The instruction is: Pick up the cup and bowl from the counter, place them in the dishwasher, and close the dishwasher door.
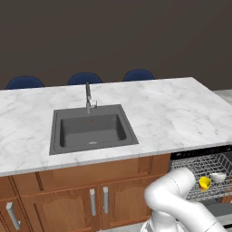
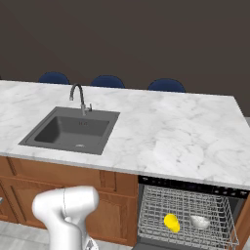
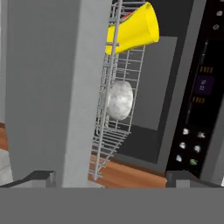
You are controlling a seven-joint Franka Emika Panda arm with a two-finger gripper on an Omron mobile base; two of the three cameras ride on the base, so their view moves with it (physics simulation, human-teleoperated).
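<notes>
The yellow cup (image 1: 205,183) (image 2: 171,222) lies on its side in the grey wire rack (image 2: 161,205) of the open dishwasher (image 1: 199,152), under the marble counter (image 1: 172,113). The white-grey bowl (image 1: 218,176) (image 2: 199,222) rests just beside it in the same rack. In the hand view the cup (image 3: 131,28) and bowl (image 3: 119,99) show behind the rack wires. The flat grey dishwasher door (image 3: 48,87) stands close in front, and the black control strip (image 3: 203,87) runs along the right. My gripper (image 3: 113,178) is open, holding nothing, with its tips wide apart near the door's edge.
A dark grey sink (image 1: 93,129) with a faucet (image 1: 89,97) is set in the counter left of the dishwasher. Brown wooden cabinets (image 1: 90,195) with silver handles stand below it. Blue chair backs (image 1: 84,78) line the counter's far side.
</notes>
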